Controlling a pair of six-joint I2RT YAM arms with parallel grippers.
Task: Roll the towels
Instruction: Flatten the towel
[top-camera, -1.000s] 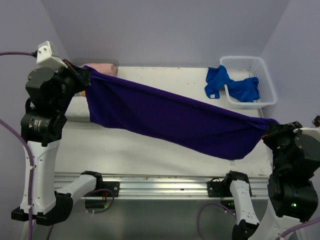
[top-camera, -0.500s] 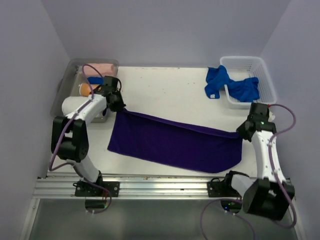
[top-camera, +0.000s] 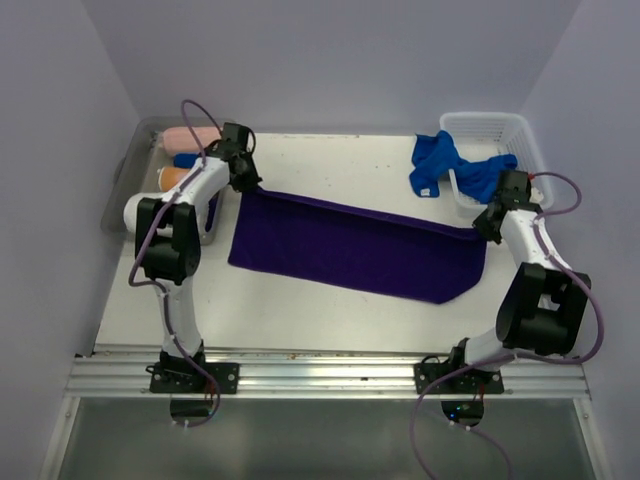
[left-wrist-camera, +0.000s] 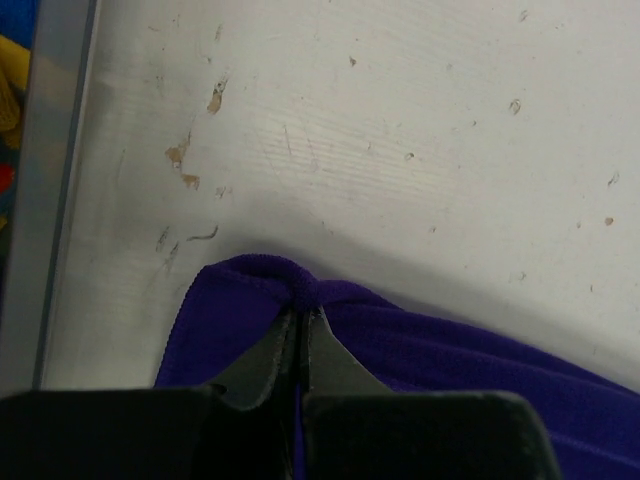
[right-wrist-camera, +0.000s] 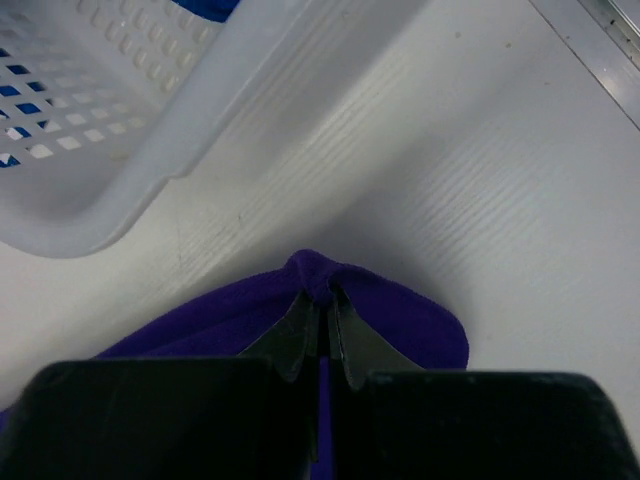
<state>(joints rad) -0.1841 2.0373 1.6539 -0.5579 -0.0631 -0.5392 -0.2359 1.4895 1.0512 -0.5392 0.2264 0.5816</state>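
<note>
A purple towel (top-camera: 355, 250) lies stretched across the white table (top-camera: 330, 165). My left gripper (top-camera: 246, 184) is shut on its far left corner; the left wrist view shows the fabric (left-wrist-camera: 250, 310) bunched between the fingertips (left-wrist-camera: 301, 318). My right gripper (top-camera: 484, 229) is shut on the far right corner, close to the basket; the right wrist view shows the pinched towel (right-wrist-camera: 390, 310) at my gripper (right-wrist-camera: 322, 298). Blue towels (top-camera: 450, 170) hang over the rim of the white basket (top-camera: 535, 165).
A clear bin (top-camera: 128, 170) at the far left holds rolled towels, pink (top-camera: 190, 137), blue and orange. The white basket (right-wrist-camera: 130, 120) stands just beyond the right gripper. A metal rail (top-camera: 330, 375) runs along the near edge.
Both arms have swung down and away from the camera, lowering the towel from mid-air onto the table and carrying it toward the far side. Both grippers still hold its corners.
</note>
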